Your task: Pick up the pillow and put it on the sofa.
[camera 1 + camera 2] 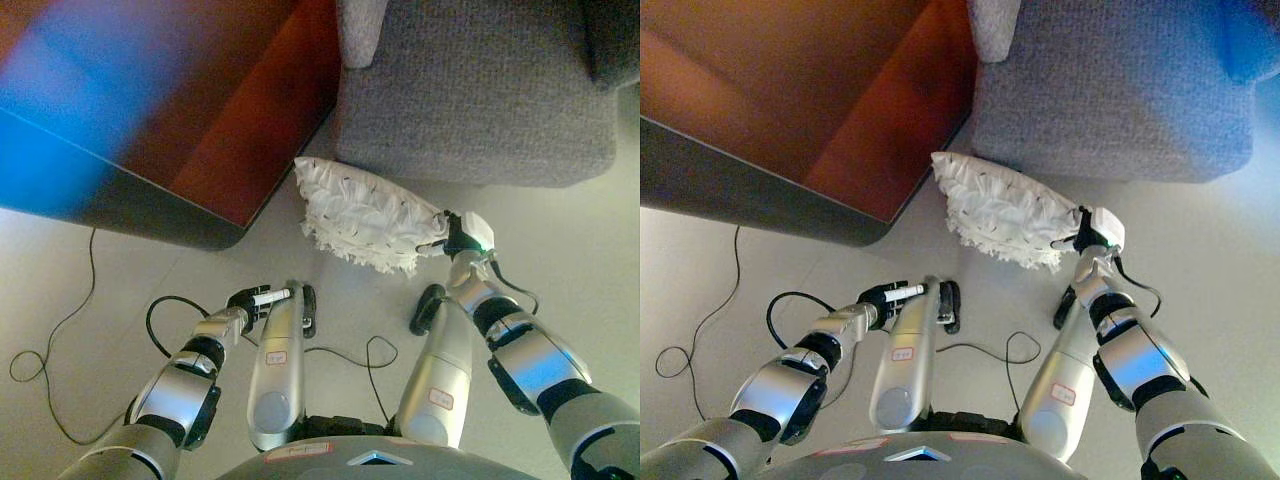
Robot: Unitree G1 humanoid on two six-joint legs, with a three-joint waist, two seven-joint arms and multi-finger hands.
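Pale floor point(600, 250) in front of me, with the white pillow point(365, 215) resting on it at the foot of the grey sofa point(480, 90).

The pillow is ruffled and speckled with dark flecks; it rests tilted up on its edge on the floor just below the sofa's front edge, with the corner of a red-brown table point(200, 100) just to its left. My right arm reaches forward from the lower right, and my right hand point(462, 234) sits against the pillow's right end, its dark fingers spread open at the fabric edge. My left arm is bent low on the left, and my left hand point(255, 300) hovers above the floor, well apart from the pillow, fingers relaxed and pointing right, holding nothing.
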